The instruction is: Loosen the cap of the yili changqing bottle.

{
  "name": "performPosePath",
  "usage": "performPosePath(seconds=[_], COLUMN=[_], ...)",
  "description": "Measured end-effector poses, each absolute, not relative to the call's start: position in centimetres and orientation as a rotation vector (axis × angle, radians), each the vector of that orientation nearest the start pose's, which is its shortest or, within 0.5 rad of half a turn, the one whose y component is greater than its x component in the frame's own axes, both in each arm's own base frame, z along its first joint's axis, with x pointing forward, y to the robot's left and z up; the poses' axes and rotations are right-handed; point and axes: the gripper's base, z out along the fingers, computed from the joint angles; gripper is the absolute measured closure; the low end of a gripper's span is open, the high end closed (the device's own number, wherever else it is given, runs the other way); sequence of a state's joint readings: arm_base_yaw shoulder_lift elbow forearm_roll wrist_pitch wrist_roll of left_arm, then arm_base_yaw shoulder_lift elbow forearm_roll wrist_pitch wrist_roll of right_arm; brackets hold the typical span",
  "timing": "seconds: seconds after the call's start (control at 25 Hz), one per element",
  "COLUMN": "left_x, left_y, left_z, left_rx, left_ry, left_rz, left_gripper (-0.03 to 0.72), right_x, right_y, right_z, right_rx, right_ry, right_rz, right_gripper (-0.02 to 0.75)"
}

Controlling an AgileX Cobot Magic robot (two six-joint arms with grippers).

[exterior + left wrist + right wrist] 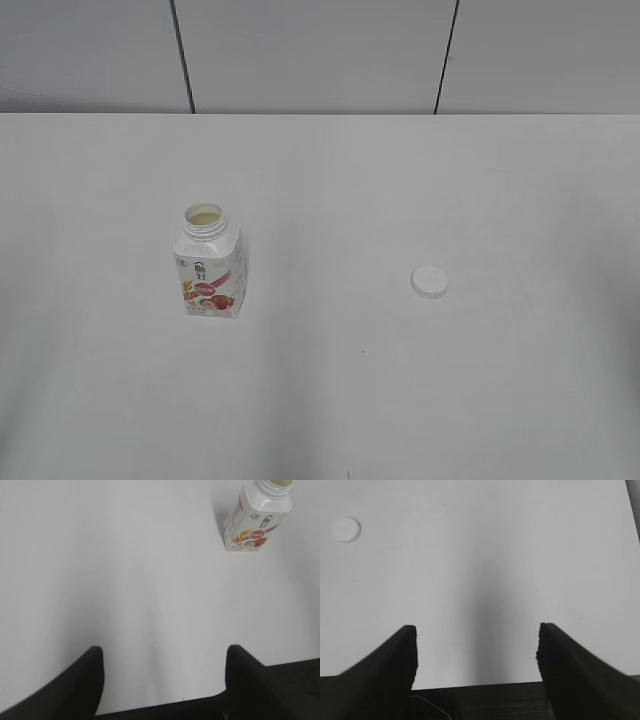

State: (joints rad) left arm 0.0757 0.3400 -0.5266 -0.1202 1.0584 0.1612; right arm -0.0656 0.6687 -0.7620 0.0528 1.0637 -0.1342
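Observation:
The yili changqing bottle (210,263) stands upright left of the table's middle, its neck open with pale liquid showing. It also shows in the left wrist view (257,515) at the top right. The white cap (429,282) lies flat on the table to the right, apart from the bottle, and shows in the right wrist view (346,529) at the top left. My left gripper (164,655) is open and empty near the table's front edge. My right gripper (476,632) is open and empty, also near the front edge. Neither gripper shows in the exterior view.
The white table (330,380) ends at a far edge against a grey panelled wall (310,55). The table's right edge shows in the right wrist view (632,510).

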Motion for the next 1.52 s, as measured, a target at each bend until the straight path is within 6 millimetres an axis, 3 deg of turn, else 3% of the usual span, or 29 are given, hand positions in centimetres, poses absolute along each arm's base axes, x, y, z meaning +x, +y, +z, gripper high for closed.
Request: performPosePath(seconds=[0.2,0.68,0.96,1.2,1.52], left_x=[3.5,-0.8,-0.9,-0.9,-0.9], left_y=[-0.7,-1.0,-1.1,-1.1,-1.1], left_z=[28.1,28.5,28.4,28.4,28.4], left_rx=[0.085,0.094,0.094,0.094,0.095], left_ry=[2.271,2.013,2.006,2.005,2.005], left_rz=[-0.026,0.006,0.003,-0.002,-0.008], left_gripper=[0.218,0.221,0.221,0.221,0.221], right_x=[9.5,7.8,7.4,5.4,1.7], right_y=[-0.3,-0.2,-0.1,0.1,0.3], right_z=[30.6,30.7,29.9,27.4,27.8], right_rx=[-0.074,-0.073,-0.073,-0.070,-0.058], right_ry=[2.469,2.444,2.471,2.457,2.224], right_rz=[-0.032,-0.033,-0.025,-0.021,-0.040], right_gripper=[0.152,0.152,0.152,0.152,0.152])
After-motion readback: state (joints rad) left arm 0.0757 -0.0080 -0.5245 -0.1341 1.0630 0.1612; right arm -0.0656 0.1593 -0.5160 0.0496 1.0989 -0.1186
